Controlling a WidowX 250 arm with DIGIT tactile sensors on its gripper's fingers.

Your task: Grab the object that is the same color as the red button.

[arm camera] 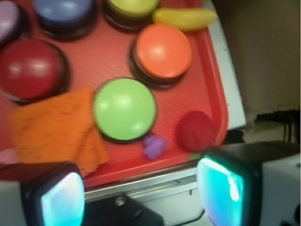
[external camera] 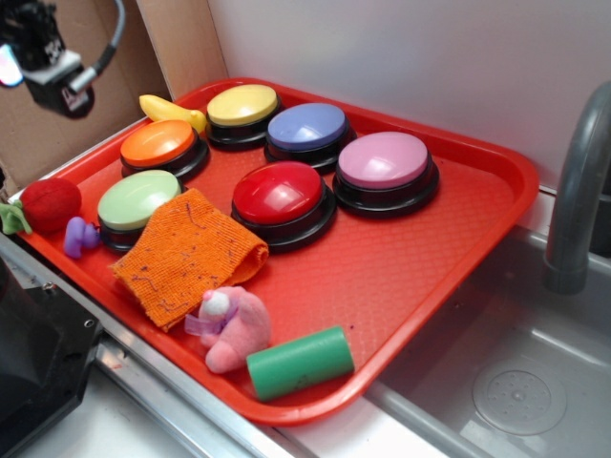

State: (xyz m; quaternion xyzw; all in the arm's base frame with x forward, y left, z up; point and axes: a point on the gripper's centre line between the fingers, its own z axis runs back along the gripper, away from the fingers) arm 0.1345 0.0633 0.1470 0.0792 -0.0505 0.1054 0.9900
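The object, a fuzzy red ball (external camera: 50,205) with a green tuft, rests at the left edge of the red tray (external camera: 430,258). The wrist view shows this ball (arm camera: 195,131) near the tray's (arm camera: 113,61) corner, beside a small purple toy (arm camera: 154,146). The glossy red button (external camera: 279,194) on its black base stands mid-tray, and it lies at the left of the wrist view (arm camera: 29,69). My gripper (external camera: 38,48) hangs high at the far left, above and behind the ball. It is open (arm camera: 141,195), with nothing between its glowing pads, and the ball lies just ahead of the right pad.
Orange (external camera: 159,143), green (external camera: 138,200), yellow (external camera: 242,105), blue (external camera: 307,127) and pink (external camera: 384,160) buttons share the tray with a yellow banana (external camera: 172,111), orange cloth (external camera: 186,256), pink plush (external camera: 234,327) and green cylinder (external camera: 301,362). A sink (external camera: 516,382) and faucet (external camera: 578,191) lie right.
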